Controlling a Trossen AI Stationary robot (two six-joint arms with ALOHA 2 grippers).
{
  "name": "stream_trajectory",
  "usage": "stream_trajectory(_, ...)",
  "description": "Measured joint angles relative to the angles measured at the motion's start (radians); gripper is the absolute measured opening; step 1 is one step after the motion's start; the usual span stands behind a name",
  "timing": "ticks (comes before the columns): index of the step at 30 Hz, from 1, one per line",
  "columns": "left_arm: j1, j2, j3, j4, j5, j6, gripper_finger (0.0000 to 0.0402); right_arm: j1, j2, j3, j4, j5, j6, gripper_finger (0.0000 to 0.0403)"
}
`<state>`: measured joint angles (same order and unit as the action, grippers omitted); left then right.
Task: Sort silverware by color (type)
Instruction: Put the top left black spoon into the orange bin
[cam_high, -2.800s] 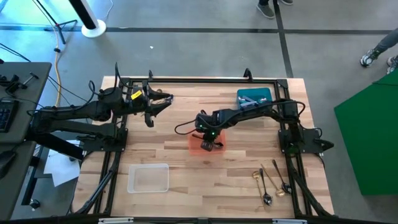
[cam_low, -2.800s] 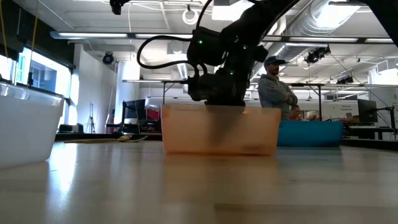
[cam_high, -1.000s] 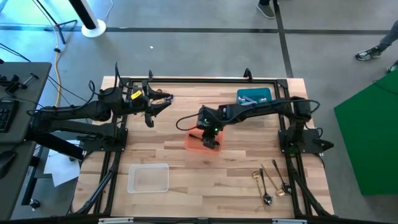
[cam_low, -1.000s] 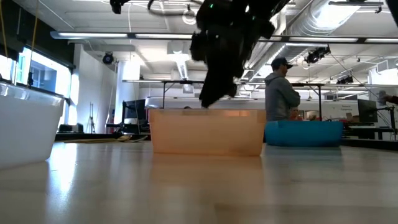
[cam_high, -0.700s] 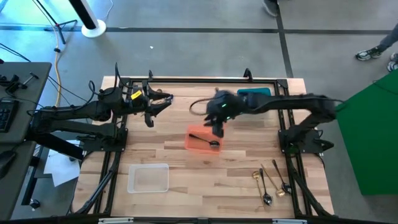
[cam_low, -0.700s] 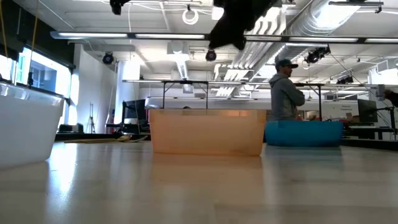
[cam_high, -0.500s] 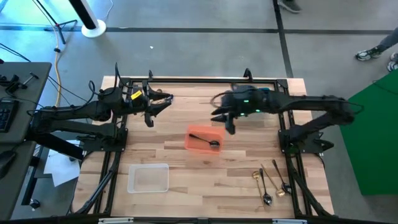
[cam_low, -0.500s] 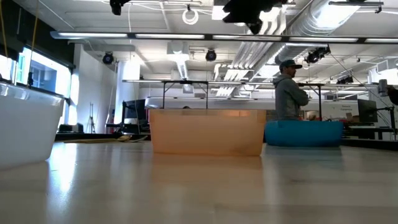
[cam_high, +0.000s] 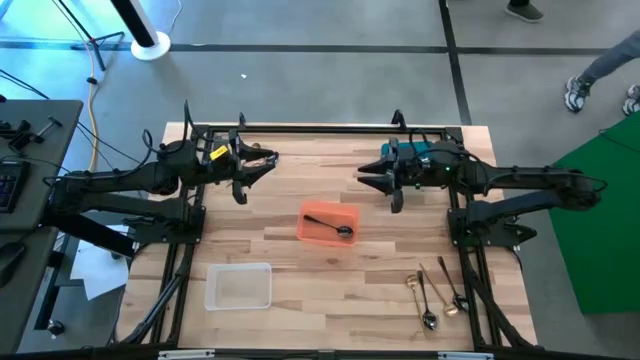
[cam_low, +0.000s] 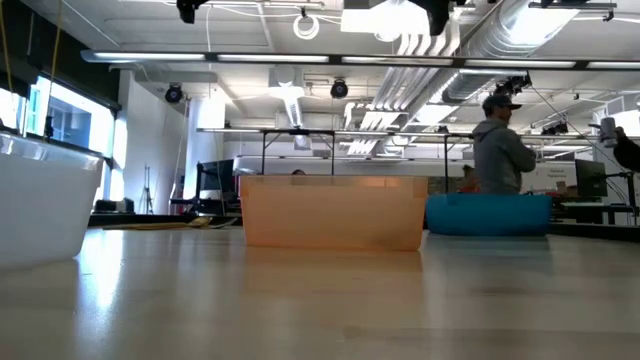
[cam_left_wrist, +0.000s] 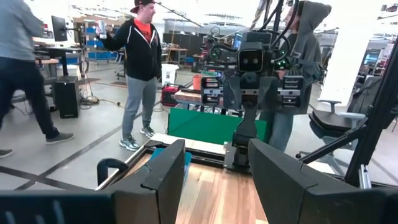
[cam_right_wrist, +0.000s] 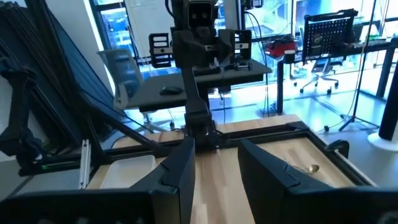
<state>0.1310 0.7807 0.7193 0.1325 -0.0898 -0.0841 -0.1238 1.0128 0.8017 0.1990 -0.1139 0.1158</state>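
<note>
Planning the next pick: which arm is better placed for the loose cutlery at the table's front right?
Right. The right gripper is open and on the cutlery's side; the left gripper waits at far left.

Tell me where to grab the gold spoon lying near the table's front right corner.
Take the gold spoon at mid-handle, coming straight down from above. It lies flat on the table, bowl away from the front edge, with other silverware close on its right, so set the claw's fingers across the thin handle rather than the bowl.

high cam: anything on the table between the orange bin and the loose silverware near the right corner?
Nothing. In the high view only bare wood table lies between the orange bin and the loose silverware.
</note>
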Motion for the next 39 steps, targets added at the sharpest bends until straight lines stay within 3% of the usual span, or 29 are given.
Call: stream_trajectory(39, 0.000, 0.000, 0.000, -0.005, 0.000, -0.008, 0.0166, 0.000, 0.002, 0.003, 0.001, -0.002, -0.020, 0.0108)
